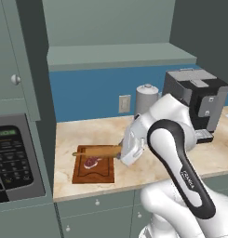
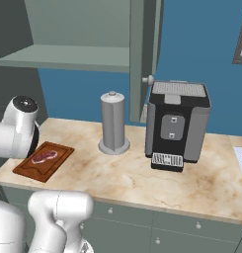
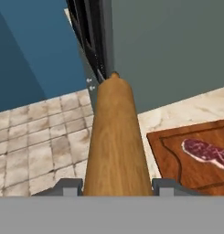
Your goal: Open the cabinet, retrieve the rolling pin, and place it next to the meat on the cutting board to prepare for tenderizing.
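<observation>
The fingers (image 3: 117,185) are clamped on the slim light-tan wooden rolling pin (image 3: 114,141), which juts straight out ahead of them. Just beside and below them, the small red-pink raw steak (image 3: 205,153) lies on the rectangular reddish-brown wooden cutting board (image 3: 177,157) on the beige marble counter (image 1: 148,173).

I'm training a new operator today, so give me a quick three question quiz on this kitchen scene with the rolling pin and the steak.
1. True or false: the slim light-tan wooden rolling pin lies flat on the counter.
2. Where is the small red-pink raw steak? A on the reddish-brown wooden cutting board; B beside the black coffee machine; C inside the grey-green wall cabinet.
3. Fill in: the gripper is shut on the ____.

Key: 1 false, it is held above the board. 2 A. 3 rolling pin.
</observation>
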Available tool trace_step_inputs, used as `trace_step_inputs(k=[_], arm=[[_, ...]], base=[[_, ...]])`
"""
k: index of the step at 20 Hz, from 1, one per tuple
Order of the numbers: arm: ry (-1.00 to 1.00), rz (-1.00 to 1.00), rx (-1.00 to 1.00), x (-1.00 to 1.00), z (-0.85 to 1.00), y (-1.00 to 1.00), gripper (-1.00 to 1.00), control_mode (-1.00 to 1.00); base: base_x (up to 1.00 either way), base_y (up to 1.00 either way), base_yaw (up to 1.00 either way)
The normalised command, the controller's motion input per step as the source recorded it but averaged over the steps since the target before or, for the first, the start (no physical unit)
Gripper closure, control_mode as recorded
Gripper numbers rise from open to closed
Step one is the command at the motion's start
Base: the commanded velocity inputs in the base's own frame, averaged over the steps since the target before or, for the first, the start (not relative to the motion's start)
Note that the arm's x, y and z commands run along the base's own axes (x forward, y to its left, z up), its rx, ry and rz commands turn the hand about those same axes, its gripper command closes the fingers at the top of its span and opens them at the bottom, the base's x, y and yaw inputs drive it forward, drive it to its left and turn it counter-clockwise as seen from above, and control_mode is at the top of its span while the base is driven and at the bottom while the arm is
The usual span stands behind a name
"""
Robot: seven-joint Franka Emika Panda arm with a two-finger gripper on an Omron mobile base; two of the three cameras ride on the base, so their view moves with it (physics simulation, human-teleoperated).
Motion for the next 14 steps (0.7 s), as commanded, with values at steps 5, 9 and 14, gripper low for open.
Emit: trace_step_inputs(k=[5, 9, 14], arm=[[-0.02, 0.11, -0.07, 0.00, -0.48, 0.00, 1.00, -1.00], [-0.08, 0.02, -0.08, 0.17, -0.42, 0.00, 1.00, -1.00], [-0.03, 0.03, -0.05, 0.45, -0.44, -0.05, 1.00, -1.00]], base=[[0.00, 0.00, 0.00], [0.00, 0.00, 0.00], [0.00, 0.00, 0.00]])
